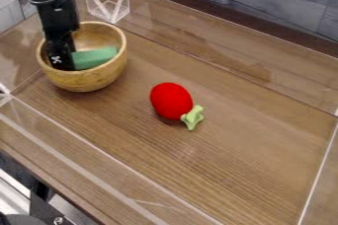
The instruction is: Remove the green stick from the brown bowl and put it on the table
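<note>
Gripper (57, 57) sits deep in the brown bowl (95, 75), jaws narrowed around the green stick (93, 57), so lifting straight up should clear the rim before setting it on the table (238, 160).

Soft even light, low resolution, glare on clear walls (306, 185).

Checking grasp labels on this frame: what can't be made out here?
- Fingertips of the gripper: sunk in the brown bowl, hidden by the gripper body; grip on the green stick unconfirmed.
- Stick's left end: behind the gripper.
- Arm above the wrist: cut off by the top edge.
- Red toy's underside: faces away.
</note>
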Available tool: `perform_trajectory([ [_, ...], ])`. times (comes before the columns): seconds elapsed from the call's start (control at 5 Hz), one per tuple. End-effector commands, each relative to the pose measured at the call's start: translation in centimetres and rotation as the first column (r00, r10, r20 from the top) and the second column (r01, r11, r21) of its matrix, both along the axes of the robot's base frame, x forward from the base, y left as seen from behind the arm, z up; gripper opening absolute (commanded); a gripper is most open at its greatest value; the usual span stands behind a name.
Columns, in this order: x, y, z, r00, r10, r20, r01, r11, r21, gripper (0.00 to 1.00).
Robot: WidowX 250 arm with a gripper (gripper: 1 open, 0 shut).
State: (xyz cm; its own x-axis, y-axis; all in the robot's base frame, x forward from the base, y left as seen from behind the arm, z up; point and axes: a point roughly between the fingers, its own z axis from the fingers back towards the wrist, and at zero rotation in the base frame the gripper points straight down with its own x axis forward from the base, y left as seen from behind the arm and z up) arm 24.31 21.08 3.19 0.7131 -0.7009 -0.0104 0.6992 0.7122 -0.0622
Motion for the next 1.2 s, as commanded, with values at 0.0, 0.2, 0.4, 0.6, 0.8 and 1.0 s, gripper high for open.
perform_trajectory([
  [0.0, -1.5, 1.9, -0.5, 0.997, 0.076, 0.016, -0.077, 0.997, 0.024, 0.0],
  [0.2, -0.8, 2.0, -1.0, 0.998, 0.068, 0.014, -0.069, 0.997, 0.024, 0.0],
  [0.4, -0.1, 2.0, -1.6, 0.998, 0.06, 0.011, -0.061, 0.998, 0.024, 0.0],
  [0.6, -0.1, 1.8, -1.7, 0.999, 0.053, 0.009, -0.053, 0.998, 0.024, 0.0],
  [0.8, -0.2, 1.5, -1.9, 0.999, 0.045, 0.006, -0.045, 0.999, 0.024, 0.0],
  [1.0, -0.4, 1.3, -2.4, 0.997, 0.082, 0.003, -0.082, 0.996, 0.024, 0.0],
])
